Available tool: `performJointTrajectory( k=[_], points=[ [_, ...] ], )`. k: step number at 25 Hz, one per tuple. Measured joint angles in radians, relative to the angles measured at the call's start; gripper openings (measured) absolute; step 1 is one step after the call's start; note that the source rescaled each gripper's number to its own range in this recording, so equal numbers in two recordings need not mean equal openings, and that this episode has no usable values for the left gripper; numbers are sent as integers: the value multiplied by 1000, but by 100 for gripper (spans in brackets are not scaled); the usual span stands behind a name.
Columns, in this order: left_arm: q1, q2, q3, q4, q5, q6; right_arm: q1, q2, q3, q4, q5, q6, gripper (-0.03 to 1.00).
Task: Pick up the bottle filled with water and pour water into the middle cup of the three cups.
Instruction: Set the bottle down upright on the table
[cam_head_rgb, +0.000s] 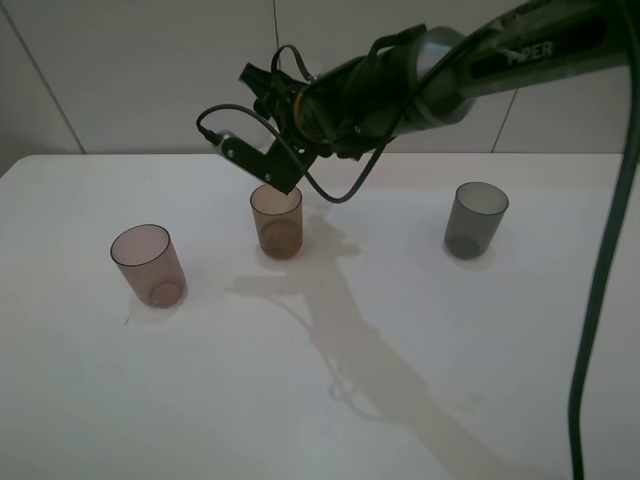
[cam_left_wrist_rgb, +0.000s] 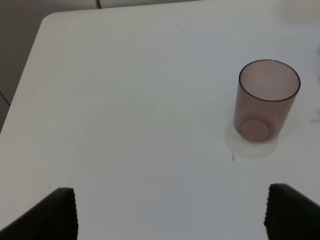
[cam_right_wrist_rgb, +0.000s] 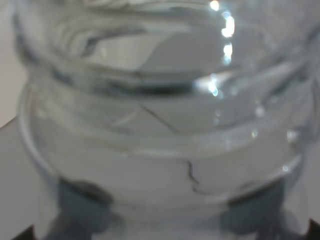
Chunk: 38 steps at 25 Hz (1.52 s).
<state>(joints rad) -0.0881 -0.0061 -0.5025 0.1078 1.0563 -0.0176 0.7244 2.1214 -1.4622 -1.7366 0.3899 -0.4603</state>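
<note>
From the high camera, the right arm (cam_head_rgb: 470, 60) reaches in from 2 o'clock across the white table (cam_head_rgb: 300, 400), and the right gripper (cam_head_rgb: 281, 178) hangs tilted just over the rim of the middle cup (cam_head_rgb: 277, 222), the amber tumbler standing upright a little toward 11 o'clock from the table's centre. A mauve cup (cam_head_rgb: 148, 264) stands well apart at the amber one's 8 o'clock and a grey cup (cam_head_rgb: 475, 219) well apart at its 3 o'clock, both upright. The clear bottle cannot be made out from here. The left wrist camera shows the left gripper (cam_left_wrist_rgb: 170, 215) with its two dark fingers spread wide and nothing between them, above bare table with the mauve cup ahead of them. The right wrist camera is filled by the bottle (cam_right_wrist_rgb: 160, 125), its threaded neck and rounded shoulder blurred and very close; the claw is clamped on it, with dark finger edges just showing at the corners.
</note>
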Motion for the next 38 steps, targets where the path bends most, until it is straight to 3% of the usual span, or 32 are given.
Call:
performJointTrajectory(
  k=[19,22,25,35,38],
  points=[
    [0,0,0,0,0,0,8,-15,1,18,11,0,2],
    [0,0,0,0,0,0,8,-60,1,179,-43,0,2],
    [0,0,0,0,0,0,8,-119,1,427,-59,0,2],
    [0,0,0,0,0,0,-68,-264,2,1352,43,1,2],
    [0,0,0,0,0,0,-85,-273,4,1577,100,1,2]
  ],
)
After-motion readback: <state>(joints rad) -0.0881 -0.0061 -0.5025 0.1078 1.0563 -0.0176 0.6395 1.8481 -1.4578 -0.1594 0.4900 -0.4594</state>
